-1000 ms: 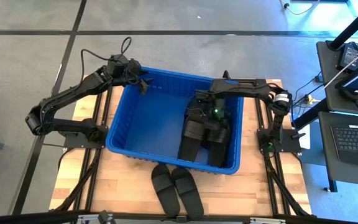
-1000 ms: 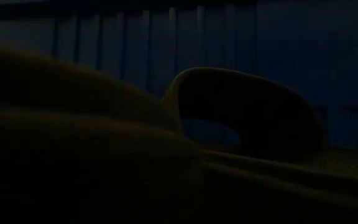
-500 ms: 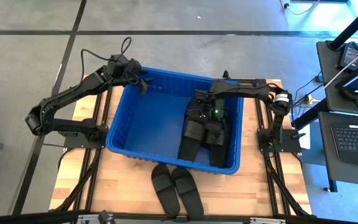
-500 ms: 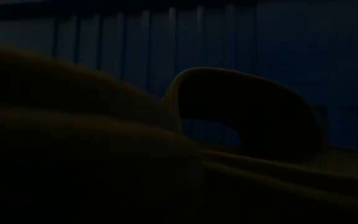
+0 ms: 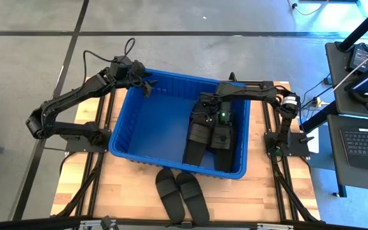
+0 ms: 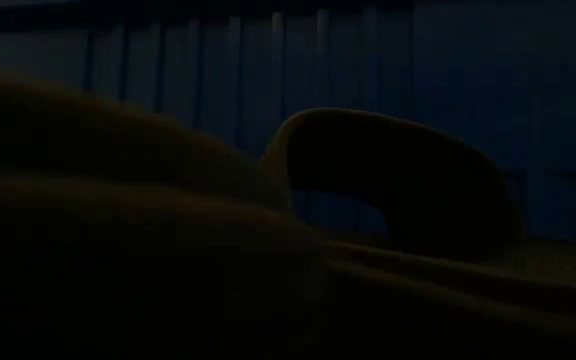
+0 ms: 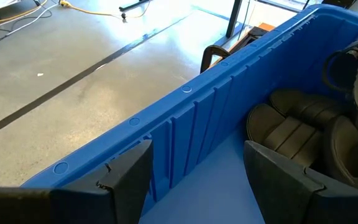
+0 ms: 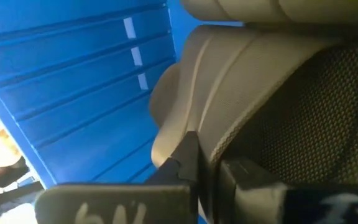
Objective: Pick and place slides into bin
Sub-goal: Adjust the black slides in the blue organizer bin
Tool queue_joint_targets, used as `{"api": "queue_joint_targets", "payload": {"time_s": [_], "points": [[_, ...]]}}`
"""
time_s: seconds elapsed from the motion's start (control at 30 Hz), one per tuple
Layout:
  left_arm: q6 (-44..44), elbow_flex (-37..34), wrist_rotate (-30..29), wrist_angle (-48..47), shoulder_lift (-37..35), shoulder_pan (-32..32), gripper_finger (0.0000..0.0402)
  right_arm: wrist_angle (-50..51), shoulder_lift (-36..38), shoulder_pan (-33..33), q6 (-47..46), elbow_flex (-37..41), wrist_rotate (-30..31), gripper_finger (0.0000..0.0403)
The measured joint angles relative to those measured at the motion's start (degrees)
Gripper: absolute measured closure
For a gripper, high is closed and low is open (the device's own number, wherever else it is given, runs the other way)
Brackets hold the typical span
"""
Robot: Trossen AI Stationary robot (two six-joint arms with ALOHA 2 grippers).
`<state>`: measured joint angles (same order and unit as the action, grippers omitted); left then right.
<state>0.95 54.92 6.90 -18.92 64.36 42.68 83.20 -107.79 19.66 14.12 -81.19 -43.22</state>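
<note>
High view, slides (image 5: pixel 209 142) in bin (image 5: pixel 149 124)

Count, top-down view. Blue bin (image 5: pixel 147 128): one. Black slides inside the bin (image 5: pixel 211 142): four by best count, heaped against the right-hand wall and overlapping, so the split between them is not fully clear. Black slides on the wooden table (image 5: pixel 126 191) in front of the bin (image 5: pixel 183 195): two, lying side by side. Slides in total: six. Robot arms: two.
</note>
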Motion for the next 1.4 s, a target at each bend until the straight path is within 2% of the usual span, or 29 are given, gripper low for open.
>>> {"api": "queue_joint_targets", "payload": {"time_s": [0.23, 0.37, 0.53, 0.73, 1.0, 1.1, 1.4], "points": [[0.00, 0.00, 0.00, 0.00, 0.00, 0.00, 0.0157, -0.26, 0.00, 0.00, 7.92, -0.02, -0.02, 0.0386], [0.04, 0.00, 0.00, 0.00, 0.00, 0.00, 0.0157, -3.82, 0.00, -0.04, 10.33, -0.02, 0.06, 0.0386], [0.02, 0.00, 0.00, 0.00, 0.00, 0.00, 0.0157, -4.83, 0.00, -0.04, 7.88, -0.02, 0.11, 0.0383], [0.02, 0.00, 0.00, 0.00, 0.00, 0.00, 0.0157, -2.55, 0.00, 0.04, 4.07, -0.02, 0.08, 0.0344], [0.00, 0.00, 0.00, 0.00, 0.00, 0.00, 0.0157, -1.98, 0.00, 0.04, 1.17, -0.04, 2.97, 0.0323], [0.00, 0.00, 0.00, 0.00, 0.00, 0.00, 0.0157, -1.94, 0.00, 0.07, 1.18, -0.04, 3.58, 0.0300], [0.00, 0.00, 0.00, 0.00, 0.00, 0.00, 0.0157, 1.45, -0.07, 0.22, 0.55, -0.04, 4.09, 0.0190]]}}
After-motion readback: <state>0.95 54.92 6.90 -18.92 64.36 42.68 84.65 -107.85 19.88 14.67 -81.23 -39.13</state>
